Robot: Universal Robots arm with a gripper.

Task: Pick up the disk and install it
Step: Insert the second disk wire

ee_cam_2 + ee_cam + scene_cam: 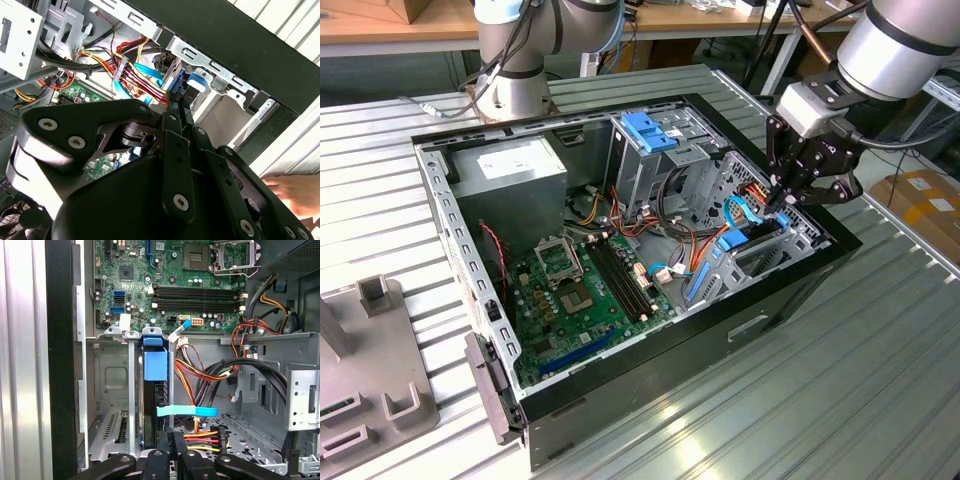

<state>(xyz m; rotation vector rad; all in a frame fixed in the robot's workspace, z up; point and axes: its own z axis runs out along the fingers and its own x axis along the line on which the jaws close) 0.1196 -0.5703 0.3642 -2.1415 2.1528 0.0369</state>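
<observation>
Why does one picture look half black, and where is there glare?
In the second wrist view the dark gripper sits close to the lens, and a blurred hand is washed out; in the exterior view, light glares off the ribbed metal table.

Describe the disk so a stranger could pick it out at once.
Find the open computer case on the ribbed table. In its drive cage under the gripper, the disk stands on edge. Its bright blue rail sets it apart from the grey metal and coloured wires nearby.
</observation>
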